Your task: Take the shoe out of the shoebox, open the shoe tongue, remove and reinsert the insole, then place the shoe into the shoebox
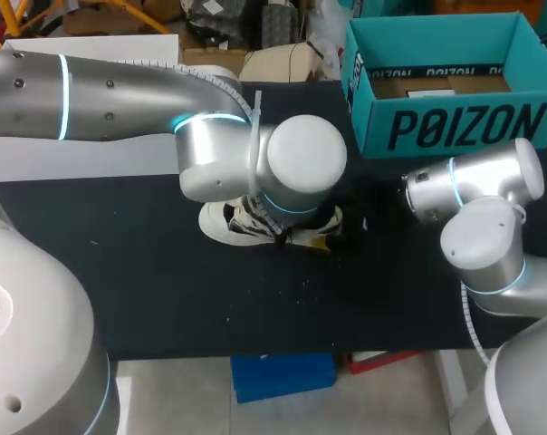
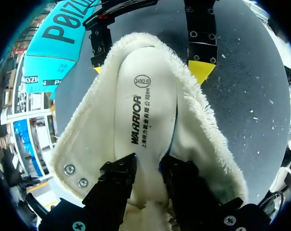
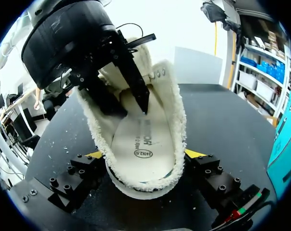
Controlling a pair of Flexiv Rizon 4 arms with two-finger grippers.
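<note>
A white shoe (image 1: pixel 226 220) with fleece lining (image 2: pixel 203 120) lies on the black table, mostly hidden in the head view under my left wrist. Its white printed insole (image 2: pixel 143 110) lies flat inside it. My left gripper (image 2: pixel 148 163) reaches down into the shoe's mouth, open, its black fingers (image 2: pixel 119 178) a narrow gap apart over one end of the insole. My right gripper (image 3: pixel 145 155) is shut on the other end of the shoe (image 3: pixel 145 183), one yellow tip pressed against each side. In the left wrist view the right gripper (image 2: pixel 150 67) shows at the shoe's far end.
The teal shoebox (image 1: pixel 455 127) stands open at the table's back right, behind my right arm (image 1: pixel 473 195); brown cardboard shows inside it. Small white crumbs dot the black table (image 1: pixel 165 290).
</note>
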